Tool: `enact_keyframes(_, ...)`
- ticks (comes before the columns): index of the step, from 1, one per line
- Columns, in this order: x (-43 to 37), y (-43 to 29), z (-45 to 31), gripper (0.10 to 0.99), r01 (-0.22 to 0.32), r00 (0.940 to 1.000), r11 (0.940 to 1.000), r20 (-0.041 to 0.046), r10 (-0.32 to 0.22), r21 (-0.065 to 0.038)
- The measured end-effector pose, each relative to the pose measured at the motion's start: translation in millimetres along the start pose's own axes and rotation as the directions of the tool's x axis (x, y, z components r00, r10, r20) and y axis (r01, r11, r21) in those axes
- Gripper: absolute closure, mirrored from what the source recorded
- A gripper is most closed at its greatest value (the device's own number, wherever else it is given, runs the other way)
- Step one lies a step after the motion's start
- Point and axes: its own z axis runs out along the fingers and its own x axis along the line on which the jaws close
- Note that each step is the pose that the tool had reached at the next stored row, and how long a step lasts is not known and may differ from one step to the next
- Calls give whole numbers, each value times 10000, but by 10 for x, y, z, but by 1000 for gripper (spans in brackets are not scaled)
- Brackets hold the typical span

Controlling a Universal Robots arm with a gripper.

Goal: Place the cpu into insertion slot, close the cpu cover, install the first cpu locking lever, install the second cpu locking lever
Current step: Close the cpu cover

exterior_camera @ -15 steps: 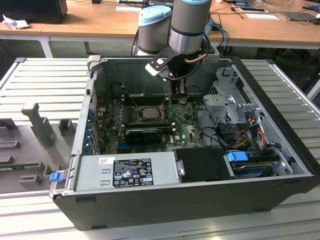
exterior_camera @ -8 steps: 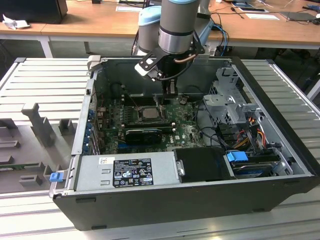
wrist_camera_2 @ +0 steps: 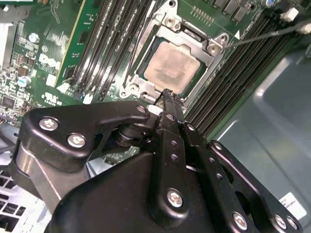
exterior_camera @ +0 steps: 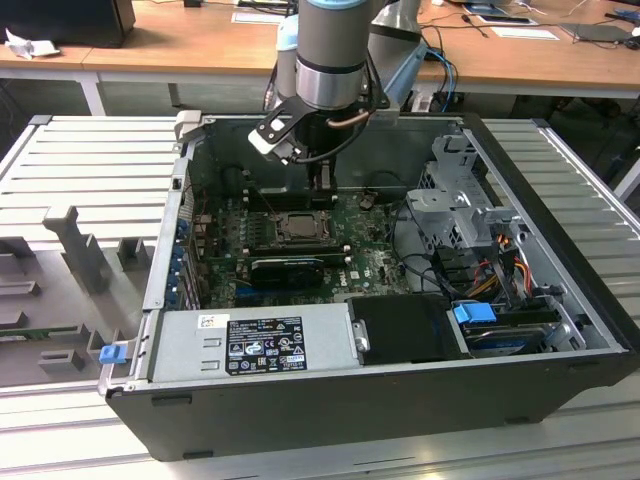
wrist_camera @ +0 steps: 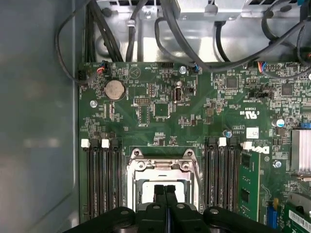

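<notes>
The cpu [wrist_camera_2: 172, 65], a pale grey square, lies flat in the insertion slot [wrist_camera: 130, 187] on the green board. The cpu cover [wrist_camera_2: 214, 47], a metal frame, lies down around it. A thin lever rod [wrist_camera_2: 272, 33] sticks out from one corner of the socket, away over the memory slots. Another wire lever [wrist_camera_2: 137, 51] runs along the socket's side. My gripper [wrist_camera_2: 167, 94] is shut, its fingers pressed together with nothing seen between them, its tip at the socket's edge beside the cpu. In the first wrist view the gripper [wrist_camera: 165, 190] hangs over the cover window. In the exterior view the gripper [exterior_camera: 320, 182] reaches down just behind the socket [exterior_camera: 300, 226].
Long black memory slots [wrist_camera: 102, 179] flank the socket on both sides. A black card [exterior_camera: 290, 268] lies in front of it. The power supply [exterior_camera: 250, 345], drive cage [exterior_camera: 460, 200] and cables [wrist_camera: 194, 29] crowd the case. The grey case wall [wrist_camera_2: 262, 126] is close by.
</notes>
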Motion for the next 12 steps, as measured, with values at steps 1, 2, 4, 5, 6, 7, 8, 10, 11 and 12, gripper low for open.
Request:
enact_keyframes(1, 0, -7, 12, 980, 31, 10000, 10000, 0, -31, -2)
enact_keyframes(2, -1, -16, 28, 980, 74, 10000, 10000, 1, -74, -6)
enact_keyframes(4, -1, -32, 57, 980, 143, 9999, 9999, 0, -143, -16)
enact_keyframes(5, -2, -39, 69, 980, 169, 9999, 9999, 0, -169, -21)
enact_keyframes(6, -3, -50, 93, 980, 209, 9998, 9998, 0, -209, -36)
enact_keyframes(7, -3, -58, 109, 980, 234, 9997, 9997, 1, -234, -50)
enact_keyframes(8, -3, -65, 120, 980, 250, 9997, 9997, 1, -250, -61)
enact_keyframes(10, -4, -82, 144, 980, 281, 9996, 9996, 2, -281, -89)
enact_keyframes(11, -5, -94, 159, 980, 297, 9996, 9995, 3, -297, -110)
enact_keyframes(12, -5, -104, 173, 980, 310, 9995, 9994, 4, -310, -134)
